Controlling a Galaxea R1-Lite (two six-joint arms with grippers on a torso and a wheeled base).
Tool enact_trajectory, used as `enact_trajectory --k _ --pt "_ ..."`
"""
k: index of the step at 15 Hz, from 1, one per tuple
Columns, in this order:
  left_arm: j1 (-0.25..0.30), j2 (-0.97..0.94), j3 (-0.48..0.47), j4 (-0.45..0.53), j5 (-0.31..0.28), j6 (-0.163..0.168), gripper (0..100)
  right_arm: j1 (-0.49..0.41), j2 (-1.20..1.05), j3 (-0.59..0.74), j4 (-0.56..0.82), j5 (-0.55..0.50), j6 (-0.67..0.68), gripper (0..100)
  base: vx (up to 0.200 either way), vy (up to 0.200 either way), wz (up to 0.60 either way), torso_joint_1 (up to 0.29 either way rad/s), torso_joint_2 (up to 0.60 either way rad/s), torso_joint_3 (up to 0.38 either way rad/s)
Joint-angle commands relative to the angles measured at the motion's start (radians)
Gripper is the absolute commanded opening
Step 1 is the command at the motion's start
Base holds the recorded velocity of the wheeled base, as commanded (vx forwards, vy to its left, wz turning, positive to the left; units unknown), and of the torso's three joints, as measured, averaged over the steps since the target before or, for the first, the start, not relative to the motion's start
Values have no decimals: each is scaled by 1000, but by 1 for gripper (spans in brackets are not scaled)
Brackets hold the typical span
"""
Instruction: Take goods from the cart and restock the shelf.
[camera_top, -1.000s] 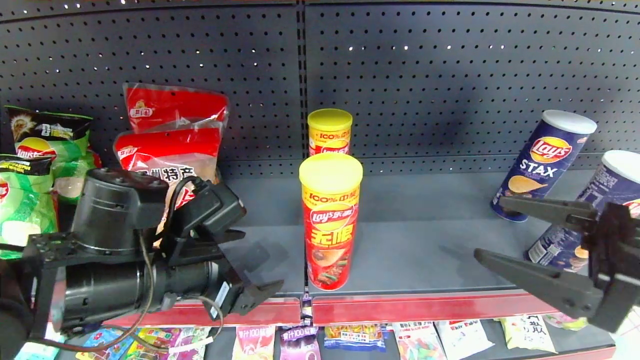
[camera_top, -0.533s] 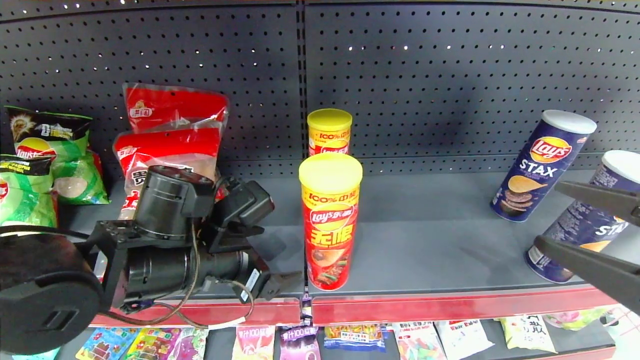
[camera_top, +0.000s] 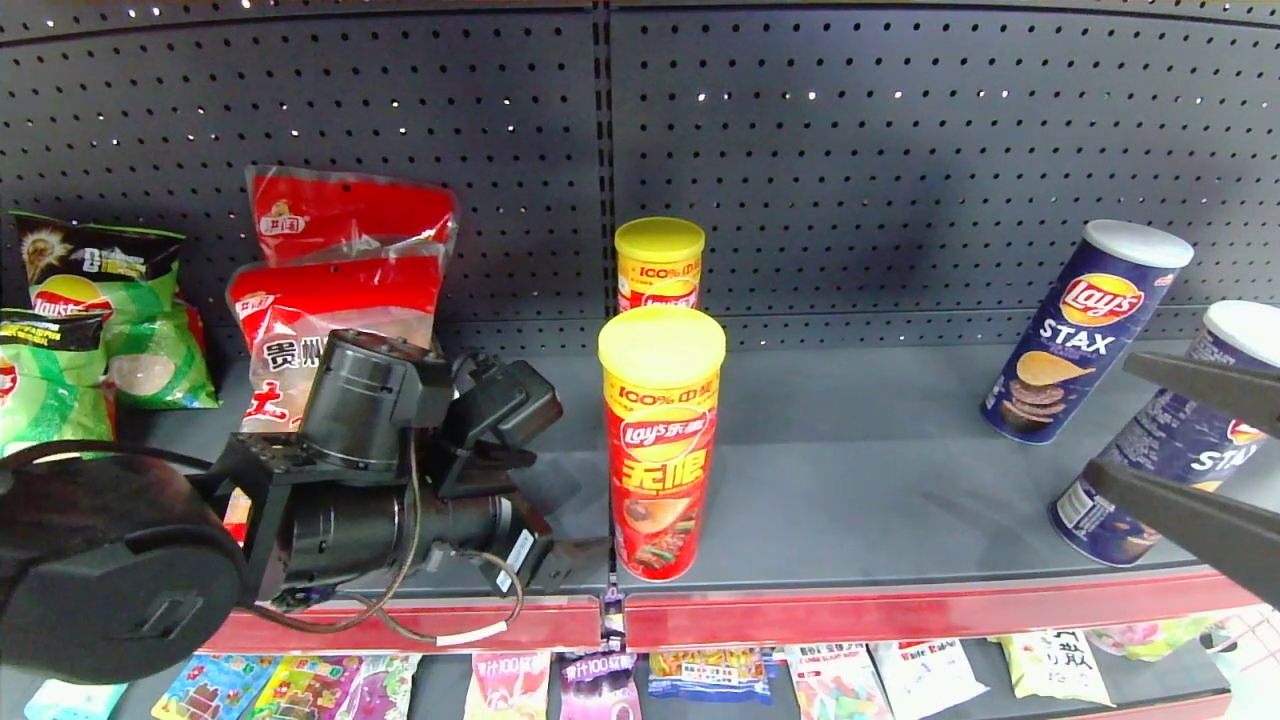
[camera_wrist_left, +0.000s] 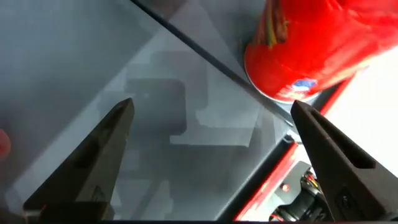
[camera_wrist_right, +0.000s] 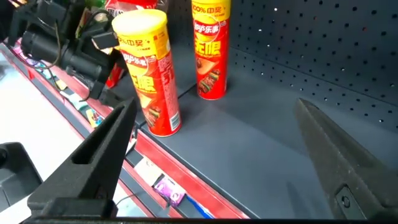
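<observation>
Upright near the front edge of the grey metal shelf (camera_top: 850, 480), just behind its red front rail (camera_top: 850, 612): a tall red cardboard chip canister with a yellow plastic lid (camera_top: 660, 445). Judged already placed, nothing holding it.

Main risk, by judgement: a tip-over. Tall and narrow, on a small base, close to the lip. Could be knocked forward off the shelf by a sideways brush from the left gripper (camera_top: 545, 510), just beside the base. Cannot tell whether the nearer finger touches it. Safer to draw that arm straight back than to swing it across.

Seen from the left wrist, red base of the canister (camera_wrist_left: 311, 50) outside the span of the left gripper (camera_wrist_left: 211, 106); fingers spread wide, nothing between them.

Look of the canister: glossy red wrap, yellow band under the lid, no dent or lean, lid seated flat. Likely light and stiff, easy to slide.

Directly behind it, a second red canister of the same kind (camera_top: 659, 265) near the dark perforated back panel (camera_top: 850, 150).

To the left, red snack bags (camera_top: 330, 300) and green crisp bags (camera_top: 60, 340).

To the right, well apart, two blue tubes with white lids, both (camera_top: 1085, 335) tilted. Right gripper (camera_top: 1110, 420) in front of the nearer blue tube (camera_top: 1160, 470), fingers wide apart, empty; a bump there could topple the leaning tubes.
</observation>
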Motion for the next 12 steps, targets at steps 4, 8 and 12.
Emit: enact_trajectory --k 4,8,12 --pt "-4 39 -53 -1 0 1 100 0 4 -5 0 1 0 100 0 0 0 0 0 0" --pt "-3 31 -42 1 2 0 100 0 8 -8 0 1 0 100 0 0 0 0 0 0" --pt "2 -12 15 1 5 0 100 1 27 3 58 5 0 100 0 0 0 0 0 0"
